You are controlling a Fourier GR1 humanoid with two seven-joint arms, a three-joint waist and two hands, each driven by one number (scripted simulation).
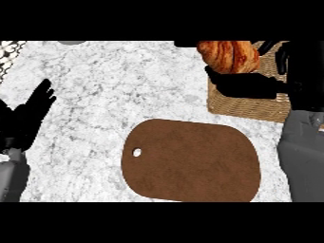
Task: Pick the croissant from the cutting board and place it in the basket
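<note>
Right hand point(252, 85) gripping croissant point(227, 56) over basket point(245, 107) — cutting board point(190, 161) sitting bare; left hand point(20, 116) resting open (left edge).

Speckled white-grey marble look on the counter point(108, 80), smooth. Upon it, matt brown wood, smooth and even, for the cutting board point(189, 161). Beyond the board, coarse woven wicker in the basket point(245, 107); glossy, flaky golden-brown crust on the croissant point(227, 54).

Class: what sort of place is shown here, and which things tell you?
Probably a kitchen counter: a marble-patterned worktop, a brown cutting board, and a woven basket with a croissant held above it.
</note>
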